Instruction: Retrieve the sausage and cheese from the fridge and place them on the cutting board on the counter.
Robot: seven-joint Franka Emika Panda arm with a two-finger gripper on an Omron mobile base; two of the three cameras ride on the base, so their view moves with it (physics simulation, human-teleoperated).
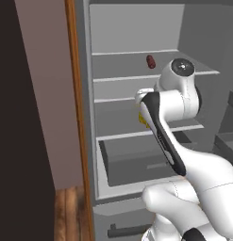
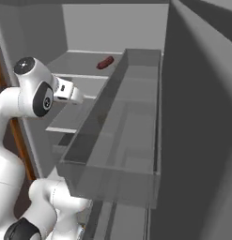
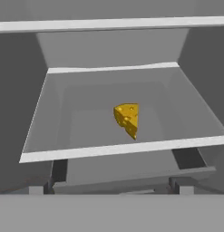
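Observation:
The fridge stands open with my arm reaching inside. The sausage lies on an upper shelf, also seen as a dark reddish stub, the sausage. One shelf lower, the yellow cheese wedge sits mid-shelf, straight ahead of my gripper and some way off. A sliver of the cheese peeks out beside my forearm. The gripper hovers at the shelf's front, fingers wide apart and holding nothing. The cutting board and the counter are out of view.
The fridge door's grey bin juts out close on the right of the arm. A pale drawer sits below the cheese shelf. A brown wooden panel edge borders the fridge on the left.

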